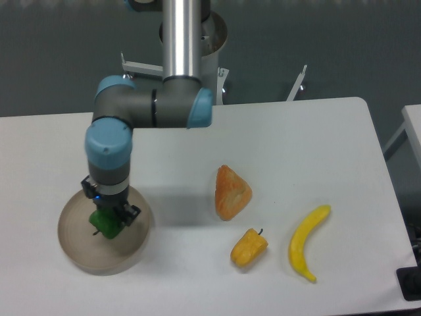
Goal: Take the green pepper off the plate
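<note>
While the plate (75, 253) sits near the tabletop's (296, 138) front-left corner, the green pepper (105, 223) is clamped by the claw (108, 220) over the plate's middle.

One fixed view — high, front-on, over the whole table (309, 131)

A white bench (296, 138) with rounded corners stands on dark grey floor (316, 46); another white edge (413, 125) lies right of the bench.

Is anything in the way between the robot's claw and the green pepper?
No, nothing visible. The gripper is right at the green pepper over the plate, seemingly closed around it.
</note>
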Robot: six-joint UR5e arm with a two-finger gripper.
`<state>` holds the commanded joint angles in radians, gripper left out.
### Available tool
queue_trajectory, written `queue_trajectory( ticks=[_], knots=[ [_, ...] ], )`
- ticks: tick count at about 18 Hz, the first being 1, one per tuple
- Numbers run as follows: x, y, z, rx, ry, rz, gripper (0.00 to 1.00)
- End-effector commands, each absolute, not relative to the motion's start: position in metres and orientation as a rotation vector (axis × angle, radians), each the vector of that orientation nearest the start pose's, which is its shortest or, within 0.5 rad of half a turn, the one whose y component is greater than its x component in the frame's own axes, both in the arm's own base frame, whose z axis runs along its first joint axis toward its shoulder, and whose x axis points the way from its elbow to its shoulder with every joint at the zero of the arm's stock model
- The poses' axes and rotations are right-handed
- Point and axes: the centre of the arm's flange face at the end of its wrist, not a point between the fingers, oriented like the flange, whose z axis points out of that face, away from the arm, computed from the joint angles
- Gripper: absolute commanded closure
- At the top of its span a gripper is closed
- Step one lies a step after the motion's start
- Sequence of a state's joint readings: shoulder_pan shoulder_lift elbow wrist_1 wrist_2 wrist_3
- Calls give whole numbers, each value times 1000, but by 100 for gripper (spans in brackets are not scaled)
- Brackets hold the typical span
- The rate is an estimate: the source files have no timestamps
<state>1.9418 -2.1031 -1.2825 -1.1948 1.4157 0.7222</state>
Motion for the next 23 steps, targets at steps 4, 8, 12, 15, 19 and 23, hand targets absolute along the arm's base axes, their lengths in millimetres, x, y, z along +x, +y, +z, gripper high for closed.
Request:
queue_trajectory(
  ticks=[4,8,12,15,19,23],
  knots=[
    [-203,694,370,-2964,678,119,52],
    [-294,658,394,-2978,772,162,52],
    [-375,632,408,-2978,848,261,52],
    [-395,626,405,-2986,840,264,52],
    [-398,626,407,-2985,832,274,52],
    [-398,627,405,-2984,829,274,52]
  ],
)
